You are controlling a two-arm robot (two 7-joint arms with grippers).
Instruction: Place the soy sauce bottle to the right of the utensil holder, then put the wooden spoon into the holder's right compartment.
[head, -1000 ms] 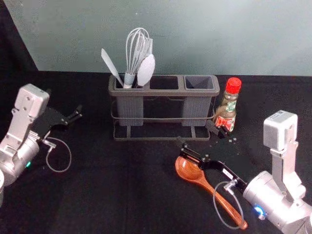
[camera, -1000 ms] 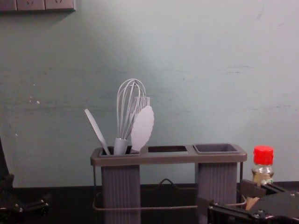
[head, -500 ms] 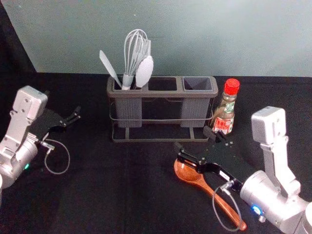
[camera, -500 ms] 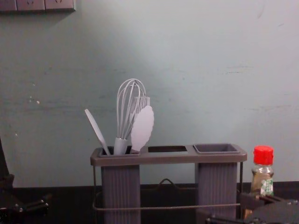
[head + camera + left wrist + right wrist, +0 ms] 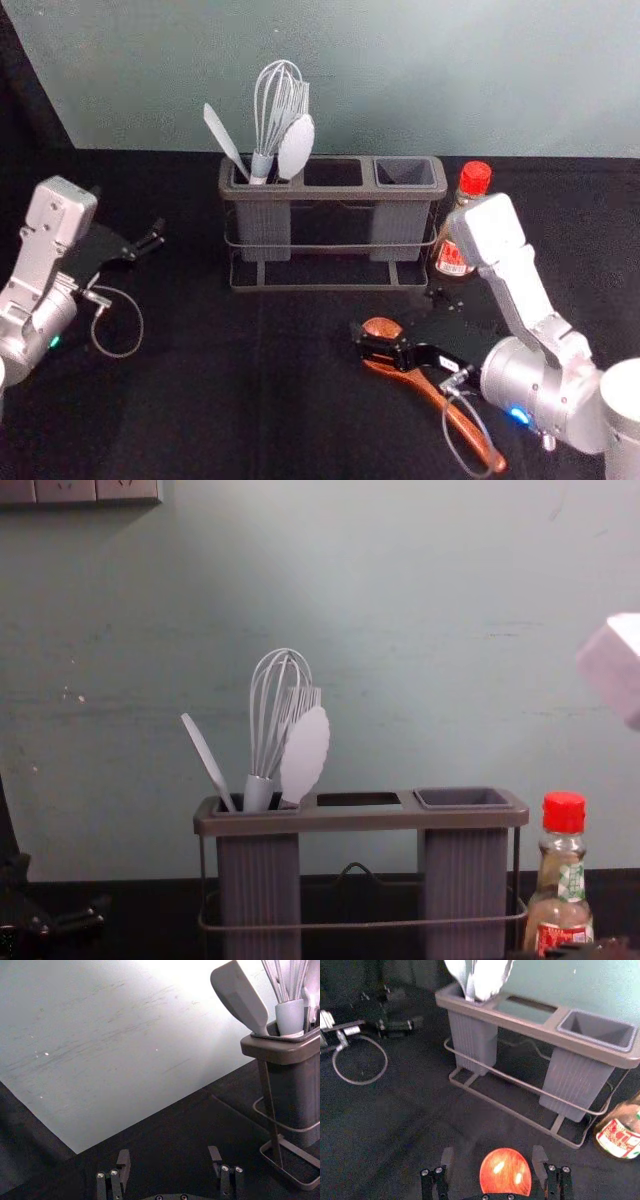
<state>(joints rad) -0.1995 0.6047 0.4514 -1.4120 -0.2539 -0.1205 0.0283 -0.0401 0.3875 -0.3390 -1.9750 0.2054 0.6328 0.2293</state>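
My right gripper (image 5: pixel 400 317) is low over the wooden spoon (image 5: pixel 465 428), which lies on the cloth in front of the holder. In the right wrist view the gripper (image 5: pixel 493 1155) stands open, the red-brown spoon bowl (image 5: pixel 505 1172) showing between its fingers. The soy sauce bottle (image 5: pixel 453 256), red-capped, is upright just right of the utensil holder (image 5: pixel 334 191); my right arm partly covers it in the head view. The holder's right compartment (image 5: pixel 405 172) is empty. My left gripper (image 5: pixel 130 210) is parked open at the left, also in the left wrist view (image 5: pixel 169 1156).
White utensils, a whisk (image 5: pixel 281 710) among them, stand in the holder's left compartment. A pale wall (image 5: pixel 400 80) rises behind the black cloth (image 5: pixel 230 390). A socket panel (image 5: pixel 80 490) is at the upper left of the chest view.
My right gripper has drawn back from the bottle toward the spoon bowl and turned, uncovering more of the bottle in the chest view. The left arm has stayed put.
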